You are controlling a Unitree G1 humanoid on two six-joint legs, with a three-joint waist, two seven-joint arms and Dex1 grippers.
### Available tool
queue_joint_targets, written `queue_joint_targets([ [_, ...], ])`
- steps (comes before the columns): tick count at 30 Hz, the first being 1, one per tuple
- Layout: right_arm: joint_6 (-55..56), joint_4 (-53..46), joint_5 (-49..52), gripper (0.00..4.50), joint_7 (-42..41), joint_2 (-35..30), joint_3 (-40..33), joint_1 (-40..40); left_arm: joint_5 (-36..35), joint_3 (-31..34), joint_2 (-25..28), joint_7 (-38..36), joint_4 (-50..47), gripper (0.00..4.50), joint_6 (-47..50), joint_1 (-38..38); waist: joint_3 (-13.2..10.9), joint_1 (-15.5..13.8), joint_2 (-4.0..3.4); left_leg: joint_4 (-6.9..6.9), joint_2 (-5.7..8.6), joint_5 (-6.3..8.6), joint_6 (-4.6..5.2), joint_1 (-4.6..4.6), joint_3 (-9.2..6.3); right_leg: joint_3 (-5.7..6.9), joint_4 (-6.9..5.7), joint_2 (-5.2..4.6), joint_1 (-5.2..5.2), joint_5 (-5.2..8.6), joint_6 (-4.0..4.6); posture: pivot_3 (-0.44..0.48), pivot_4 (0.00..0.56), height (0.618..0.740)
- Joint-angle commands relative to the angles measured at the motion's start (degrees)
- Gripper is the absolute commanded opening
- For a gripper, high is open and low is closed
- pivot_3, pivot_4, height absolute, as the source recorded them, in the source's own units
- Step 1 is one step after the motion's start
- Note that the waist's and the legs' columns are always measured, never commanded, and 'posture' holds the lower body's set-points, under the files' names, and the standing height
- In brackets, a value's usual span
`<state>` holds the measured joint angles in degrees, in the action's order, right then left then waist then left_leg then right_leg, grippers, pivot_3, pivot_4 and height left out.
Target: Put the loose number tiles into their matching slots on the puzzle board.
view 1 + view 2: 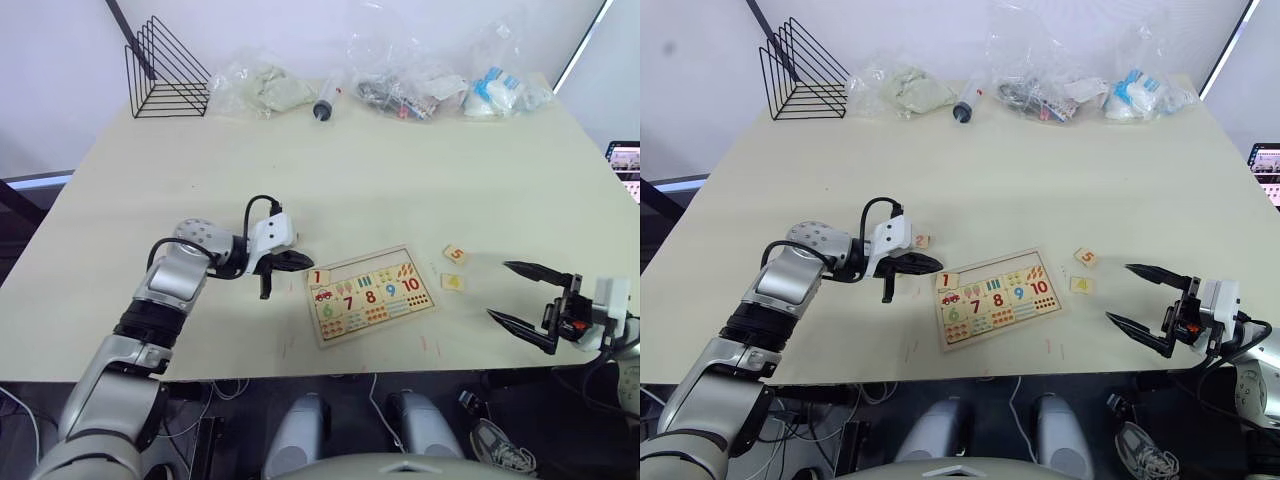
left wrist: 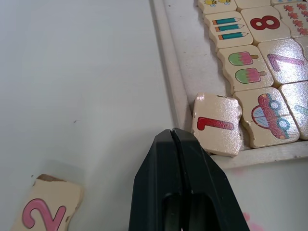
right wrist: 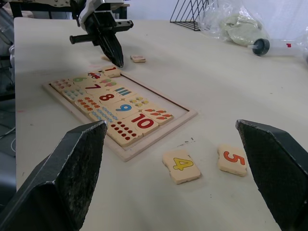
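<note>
The puzzle board [image 1: 372,295] lies flat near the table's front edge, with its printed pieces 6 to 10 in place. The row of slots [image 3: 144,94] along its far edge is bare wood. Tile 1 [image 2: 216,124] sits at the board's left far corner, tilted with one edge on the frame. My left gripper [image 1: 303,262] is shut and empty, its tip just left of tile 1. Tile 2 [image 2: 45,209] lies on the table behind that gripper. Tiles 5 [image 1: 455,254] and 4 [image 1: 452,282] lie right of the board. My right gripper [image 1: 498,289] is open, right of them.
A black wire rack [image 1: 165,72] stands at the far left. Plastic bags [image 1: 405,85] and a syringe [image 1: 325,103] line the table's far edge. A lit screen [image 1: 625,160] shows past the right edge.
</note>
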<state>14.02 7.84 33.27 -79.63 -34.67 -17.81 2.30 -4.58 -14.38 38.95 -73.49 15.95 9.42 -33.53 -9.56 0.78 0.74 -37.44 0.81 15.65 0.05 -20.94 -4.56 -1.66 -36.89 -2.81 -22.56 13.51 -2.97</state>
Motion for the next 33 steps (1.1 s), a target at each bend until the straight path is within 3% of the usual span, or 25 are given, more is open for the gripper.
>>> queue_joint_targets([
  [1, 0.81, -0.48, 0.48, 4.50, -0.05, -0.48, -0.71, -0.28, 0.22, 0.14, -0.03, -0.30, -0.39, 0.02, -0.81, -1.32, 0.00, 0.01, 0.00, 0.00, 0.00, 0.00, 0.00, 0.00, 0.00, 0.00, 0.00, 0.00, 0.00, 0.00, 0.00, 0.000, 0.150, 0.740],
  [33, 1.13, 0.30, 0.44, 4.50, -0.84, -0.49, -0.97, 0.44, 0.71, -0.06, 0.66, -2.67, -1.97, 0.02, -1.99, 0.87, 0.00, 0.02, 0.00, 0.00, 0.00, 0.00, 0.00, 0.01, 0.00, 0.00, -0.02, 0.00, 0.00, 0.00, 0.00, 0.000, 0.150, 0.740],
])
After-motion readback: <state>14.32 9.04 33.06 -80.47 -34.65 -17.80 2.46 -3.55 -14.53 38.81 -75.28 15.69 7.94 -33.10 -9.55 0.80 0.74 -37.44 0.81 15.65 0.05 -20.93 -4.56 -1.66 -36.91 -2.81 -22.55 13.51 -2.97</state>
